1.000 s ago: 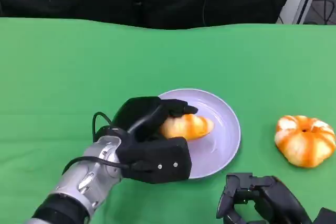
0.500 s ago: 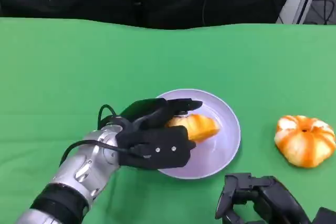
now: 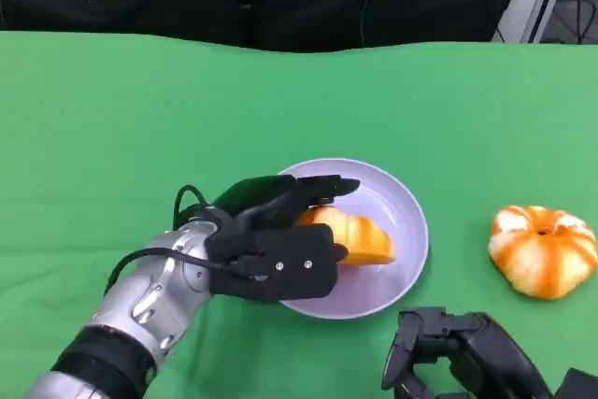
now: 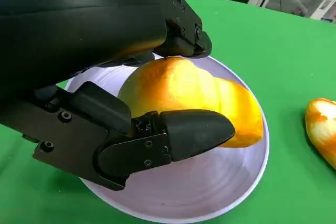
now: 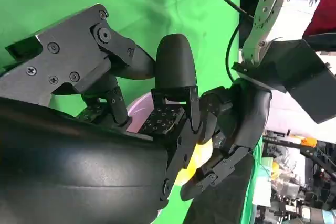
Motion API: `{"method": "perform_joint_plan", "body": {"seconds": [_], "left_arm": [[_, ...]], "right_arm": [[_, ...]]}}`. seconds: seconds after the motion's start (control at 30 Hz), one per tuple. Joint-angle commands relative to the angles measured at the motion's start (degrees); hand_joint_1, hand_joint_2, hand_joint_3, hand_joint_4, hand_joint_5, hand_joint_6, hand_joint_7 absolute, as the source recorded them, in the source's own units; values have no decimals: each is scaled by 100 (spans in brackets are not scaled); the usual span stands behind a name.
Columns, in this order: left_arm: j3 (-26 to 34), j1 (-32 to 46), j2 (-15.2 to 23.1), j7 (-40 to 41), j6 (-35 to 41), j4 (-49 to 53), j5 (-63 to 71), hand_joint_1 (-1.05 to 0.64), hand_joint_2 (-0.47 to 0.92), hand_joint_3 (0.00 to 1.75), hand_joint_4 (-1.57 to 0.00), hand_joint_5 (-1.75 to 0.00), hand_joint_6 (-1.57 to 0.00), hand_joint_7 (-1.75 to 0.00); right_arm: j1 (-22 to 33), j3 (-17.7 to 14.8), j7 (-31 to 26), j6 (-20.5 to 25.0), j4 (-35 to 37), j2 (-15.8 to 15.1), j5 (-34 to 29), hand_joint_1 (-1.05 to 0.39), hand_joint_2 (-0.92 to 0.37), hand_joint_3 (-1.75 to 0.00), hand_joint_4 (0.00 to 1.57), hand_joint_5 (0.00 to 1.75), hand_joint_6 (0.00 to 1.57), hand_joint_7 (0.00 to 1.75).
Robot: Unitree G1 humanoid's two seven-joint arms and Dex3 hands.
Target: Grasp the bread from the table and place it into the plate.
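Green cloth covers the table (image 3: 112, 119), with black drapery beyond its far edge. On the lavender plate (image 3: 402, 203) lies the bread (image 3: 360, 238), released by the left hand (image 3: 276, 240). Open cloth separates the plate from a pumpkin-shaped bun (image 3: 544, 249). Right hand (image 3: 458, 357) rests near the front edge, fingers curled on nothing.

Bread (image 3: 357, 236) in plate (image 3: 404, 203) (pumpkin (image 3: 543, 250) well apart, right)

Count of things on the green bench (image 3: 112, 119)

One golden croissant-shaped bread (image 3: 360, 238), one round pale lilac plate (image 3: 397, 203), one orange-and-white pumpkin-shaped bun (image 3: 544, 250).
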Motion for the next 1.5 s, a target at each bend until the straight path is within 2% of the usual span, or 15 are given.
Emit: {"method": "perform_joint_plan", "body": {"seconds": [0.03, 0.23, 0.7, 0.9, 1.07, 1.27, 1.37, 1.5], "left_arm": [[39, -51, 121, -28, -41, -38, -72, -99, 92, 91, -27, -1, -29, -1], [140, 8, 157, -24, -178, -122, -216, -99, 92, 94, -30, -2, -29, -1], [617, 591, 421, -193, -170, -1288, -861, -94, 92, 91, -36, -3, -33, -2], [909, 1029, 432, -482, -242, -1786, -1570, -91, 92, 84, -36, -2, -35, -2], [1452, 1994, 535, -609, 52, -2954, -2323, -90, 92, 83, -41, -3, -37, -2], [1498, 2108, 537, -644, 185, -3160, -2399, -90, 92, 83, -42, -3, -38, -2], [2068, 2874, 393, -809, -53, -3580, -3554, -90, 92, 80, -47, -4, -41, -2], [2197, 3036, 340, -899, -90, -3664, -3850, -90, 92, 78, -50, -4, -43, -2]], "right_arm": [[29, -20, -54, 11, -35, -66, -3, -15, -56, -107, 85, 152, 87, 120], [33, -15, -49, 22, -32, -61, 21, -14, -57, -105, 85, 154, 87, 120], [-7, -26, -47, -55, 67, -73, 27, -15, -56, -105, 85, 155, 87, 121], [-12, -32, -33, -61, 91, -73, 51, -15, -56, -105, 85, 154, 88, 121], [-19, -28, -30, -27, 78, -83, 46, -14, -57, -104, 85, 154, 87, 123], [-23, -29, -32, -30, 82, -82, 46, -14, -57, -104, 85, 155, 87, 123], [-9, -43, 12, 12, 77, -101, 105, -13, -57, -103, 84, 155, 87, 123], [-8, -51, 16, 21, 79, -104, 107, -13, -58, -103, 84, 155, 87, 123]]}}
